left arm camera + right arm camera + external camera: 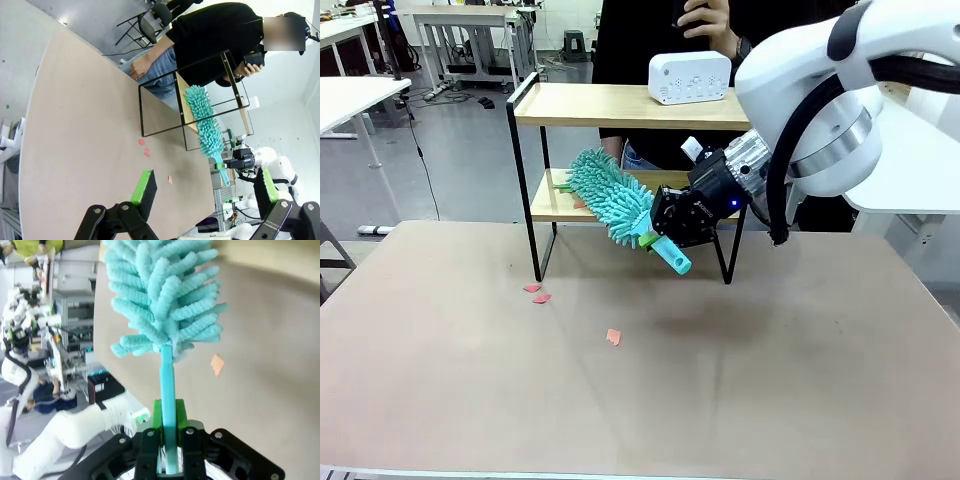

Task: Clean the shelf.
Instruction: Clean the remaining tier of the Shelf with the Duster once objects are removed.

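The shelf (pixel 620 105) stood at the far side of the tabletop (pixel 790 380). The right gripper (pixel 660 240) held a teal duster (pixel 610 195), jaws pinched on its handle, the fluffy head at the shelf's lower board. The left gripper (pixel 205 187) hung above the tabletop, jaws spread. Pink scraps (pixel 537 292) lay near the shelf's leg.

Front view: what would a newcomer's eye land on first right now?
The fluffy teal duster, clamped by its handle in the right pincer, its head reaching in between the two boards of the shelf. Next, small pink scraps lying on the table in front of it.
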### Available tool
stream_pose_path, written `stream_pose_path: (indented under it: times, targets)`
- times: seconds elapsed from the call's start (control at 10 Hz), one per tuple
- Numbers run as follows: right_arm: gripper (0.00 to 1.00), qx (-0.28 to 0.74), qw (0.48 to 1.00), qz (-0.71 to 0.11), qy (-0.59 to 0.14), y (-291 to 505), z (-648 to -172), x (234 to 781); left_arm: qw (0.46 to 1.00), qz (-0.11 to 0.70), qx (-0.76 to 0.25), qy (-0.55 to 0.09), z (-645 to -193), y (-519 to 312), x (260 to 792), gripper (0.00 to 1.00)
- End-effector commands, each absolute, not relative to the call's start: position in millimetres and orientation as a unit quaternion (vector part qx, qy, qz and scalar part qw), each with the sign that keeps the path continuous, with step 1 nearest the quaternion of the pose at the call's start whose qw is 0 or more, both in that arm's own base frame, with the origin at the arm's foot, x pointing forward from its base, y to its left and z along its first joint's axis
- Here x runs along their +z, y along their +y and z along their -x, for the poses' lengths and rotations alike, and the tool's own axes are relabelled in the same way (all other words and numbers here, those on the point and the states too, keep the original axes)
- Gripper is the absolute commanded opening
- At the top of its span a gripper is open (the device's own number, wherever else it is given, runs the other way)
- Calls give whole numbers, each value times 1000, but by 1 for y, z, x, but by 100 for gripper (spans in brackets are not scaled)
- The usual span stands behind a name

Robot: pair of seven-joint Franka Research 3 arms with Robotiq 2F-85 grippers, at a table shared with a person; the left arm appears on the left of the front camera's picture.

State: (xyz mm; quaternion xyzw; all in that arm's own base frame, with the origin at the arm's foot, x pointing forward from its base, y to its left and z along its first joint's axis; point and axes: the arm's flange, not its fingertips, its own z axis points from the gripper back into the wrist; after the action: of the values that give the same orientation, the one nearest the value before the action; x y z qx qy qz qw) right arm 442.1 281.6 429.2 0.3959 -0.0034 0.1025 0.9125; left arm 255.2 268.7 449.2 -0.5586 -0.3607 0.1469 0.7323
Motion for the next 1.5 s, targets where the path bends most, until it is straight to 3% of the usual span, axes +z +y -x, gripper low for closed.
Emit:
stream_pose_path:
  times: [0.0,0.2,0.4,0.6,1.4]
  targets:
    - [12,161,909,-380,56,276,-439,436,734,559,141,-358,-253,267,450,100]
    - [12,193,906,-369,77,282,-426,438,734,559,141,-358,-253,267,450,100]
    - [12,273,861,-399,157,281,-414,440,734,559,141,-358,-253,267,450,100]
    - [12,297,841,-412,185,266,-411,441,734,559,141,-358,-253,267,450,100]
    - [12,328,806,-443,217,201,-392,462,734,559,141,-358,-253,267,450,100]
